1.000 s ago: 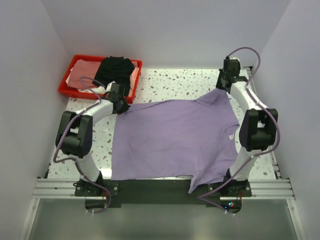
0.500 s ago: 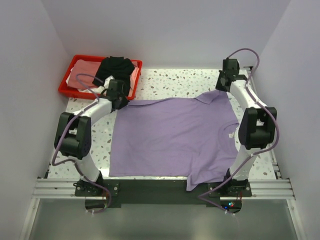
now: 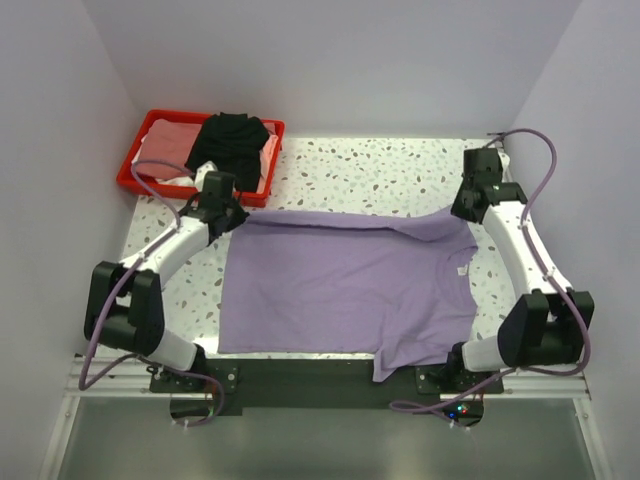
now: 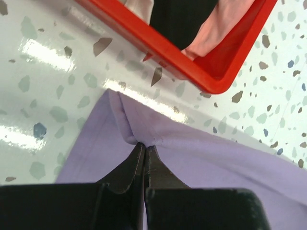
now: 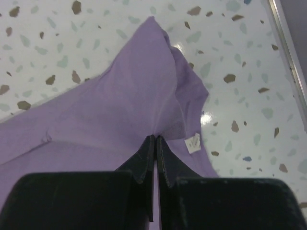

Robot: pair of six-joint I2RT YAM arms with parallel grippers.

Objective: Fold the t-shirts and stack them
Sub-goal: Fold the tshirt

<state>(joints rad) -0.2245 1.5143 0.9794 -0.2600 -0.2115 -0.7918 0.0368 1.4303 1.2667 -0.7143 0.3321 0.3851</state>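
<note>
A lavender t-shirt (image 3: 340,290) lies spread across the speckled table, one sleeve hanging over the near edge. My left gripper (image 3: 232,217) is shut on the shirt's far left corner (image 4: 139,136), close to the red tray. My right gripper (image 3: 458,213) is shut on its far right edge (image 5: 158,129), beside the small white label (image 5: 193,143). The far strip of cloth between the two grippers is lifted and folded over towards the near side. More t-shirts sit in the tray: a black one (image 3: 232,143), a salmon pink one (image 3: 165,150) and a bit of white cloth (image 3: 190,183).
The red plastic tray (image 3: 136,181) stands at the far left corner, its near corner (image 4: 216,84) just beyond my left gripper. Bare speckled table (image 3: 380,165) stretches behind the shirt. A metal rail (image 5: 288,52) runs along the table's right edge.
The right gripper has drawn the shirt's far edge towards the near side, folding it over. The right arm swung out to the right and the left gripper rose a little.
</note>
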